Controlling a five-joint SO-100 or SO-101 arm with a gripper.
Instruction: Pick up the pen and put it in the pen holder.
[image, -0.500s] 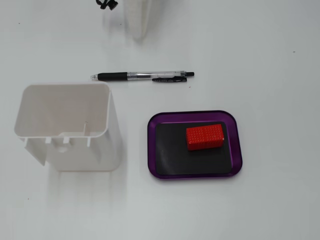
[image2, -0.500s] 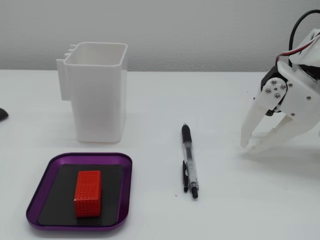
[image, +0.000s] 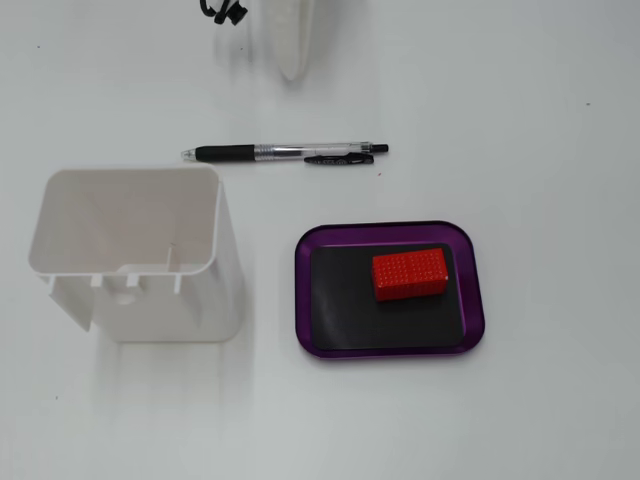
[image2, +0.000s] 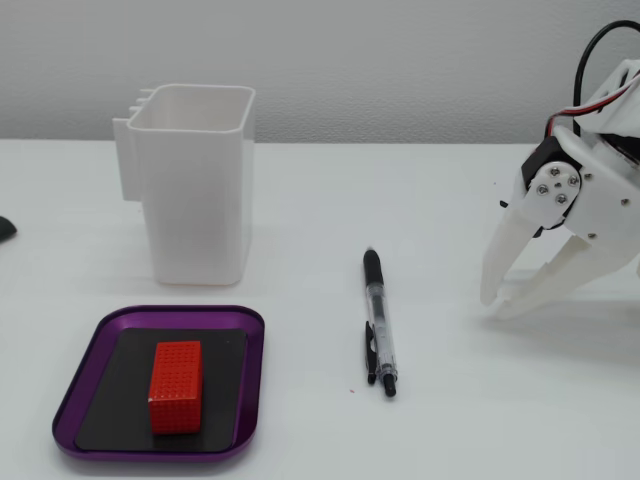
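Observation:
A black and clear pen (image: 285, 153) lies flat on the white table, beyond the pen holder; it also shows in the other fixed view (image2: 380, 322), pointing away from the camera. The pen holder (image: 130, 250) is a tall white open-topped box, standing upright and empty (image2: 195, 185). My white gripper (image2: 494, 306) hangs at the right, tips down on or near the table, well apart from the pen. Its fingertips meet and hold nothing. Only its tip (image: 290, 68) shows at the top of the fixed view from above.
A purple tray (image: 470, 300) with a black mat holds a red block (image: 410, 273), to the right of the holder; it sits in front of the holder in the other fixed view (image2: 80, 400). A dark object (image2: 5, 228) lies at that view's left edge.

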